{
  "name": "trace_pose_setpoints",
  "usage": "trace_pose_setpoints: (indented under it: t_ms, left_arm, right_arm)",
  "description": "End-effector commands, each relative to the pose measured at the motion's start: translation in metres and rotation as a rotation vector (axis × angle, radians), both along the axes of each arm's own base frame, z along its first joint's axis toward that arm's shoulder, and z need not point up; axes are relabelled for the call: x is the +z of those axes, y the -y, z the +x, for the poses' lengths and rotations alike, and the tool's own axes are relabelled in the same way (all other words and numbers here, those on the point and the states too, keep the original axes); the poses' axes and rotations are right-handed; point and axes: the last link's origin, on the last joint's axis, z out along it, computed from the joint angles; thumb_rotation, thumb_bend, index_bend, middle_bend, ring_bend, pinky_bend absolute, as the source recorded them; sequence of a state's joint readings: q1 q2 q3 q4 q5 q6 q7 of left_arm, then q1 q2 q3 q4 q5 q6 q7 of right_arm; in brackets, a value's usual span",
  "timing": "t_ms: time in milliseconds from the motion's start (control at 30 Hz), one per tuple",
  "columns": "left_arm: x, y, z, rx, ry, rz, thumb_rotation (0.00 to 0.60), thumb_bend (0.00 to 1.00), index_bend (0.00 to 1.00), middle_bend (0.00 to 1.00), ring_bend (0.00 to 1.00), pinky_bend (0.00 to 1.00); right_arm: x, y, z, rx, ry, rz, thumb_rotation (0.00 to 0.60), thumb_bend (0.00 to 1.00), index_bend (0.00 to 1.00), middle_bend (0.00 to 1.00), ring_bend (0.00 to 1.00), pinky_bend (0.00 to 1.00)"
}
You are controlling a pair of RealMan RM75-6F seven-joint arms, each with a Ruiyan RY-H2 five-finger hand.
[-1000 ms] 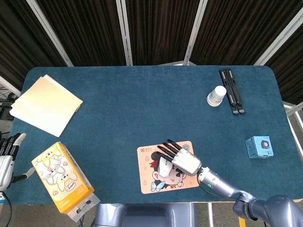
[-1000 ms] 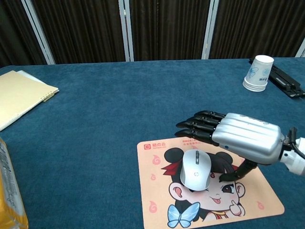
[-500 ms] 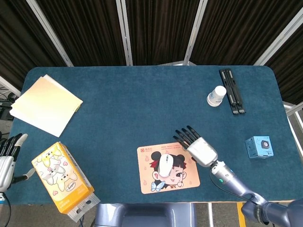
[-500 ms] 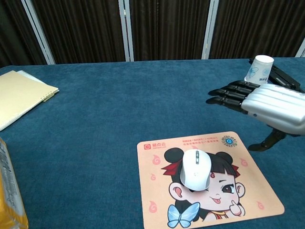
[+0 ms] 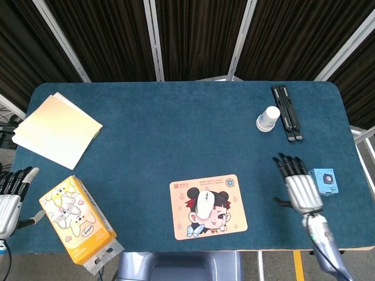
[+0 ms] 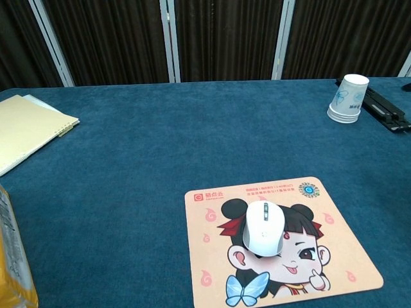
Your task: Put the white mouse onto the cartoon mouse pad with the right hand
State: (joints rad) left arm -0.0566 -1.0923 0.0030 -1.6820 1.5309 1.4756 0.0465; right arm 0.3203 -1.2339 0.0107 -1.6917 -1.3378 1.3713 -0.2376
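The white mouse (image 5: 204, 203) lies on the cartoon mouse pad (image 5: 186, 225), on the drawn face; the chest view shows the same mouse (image 6: 263, 228) on the pad (image 6: 216, 269). My right hand (image 5: 300, 187) hovers well to the right of the pad, open, fingers straight and apart, holding nothing. It is outside the chest view. My left hand (image 5: 12, 194) sits at the table's left edge, its fingers together and straight, nothing in it.
A yellow tissue pack (image 5: 76, 218) lies at the front left, a yellow notebook (image 5: 55, 129) at the far left. A white paper cup (image 5: 268, 119) and black bars (image 5: 287, 112) stand at the back right. A blue cube (image 5: 324, 181) sits just right of my right hand.
My right hand has let go of the mouse, lifted off the pad and moved right toward the blue cube, leaving the chest view. The mouse stays on the pad.
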Motion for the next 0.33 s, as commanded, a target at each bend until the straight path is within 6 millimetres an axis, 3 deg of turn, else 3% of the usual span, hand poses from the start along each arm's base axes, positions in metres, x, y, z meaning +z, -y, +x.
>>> trace_pose_setpoints:
  t_ms: [33,333]
  left_arm:
    - [-0.001,0.0,0.0,-0.009,-0.01,-0.002,0.6,0.19,0.0,0.0,0.0,0.0]
    - [0.0,0.001,0.001,-0.036,-0.002,0.016,0.6,0.18,0.0,0.0,0.0,0.0]
  right_arm:
    - [0.015,-0.024,-0.016,-0.046,-0.023,-0.023,0.6,0.06,0.0,0.0,0.0,0.0]
    - [0.027,-0.045,-0.02,-0.07,0.042,-0.064,0.6,0.06,0.0,0.0,0.0,0.0]
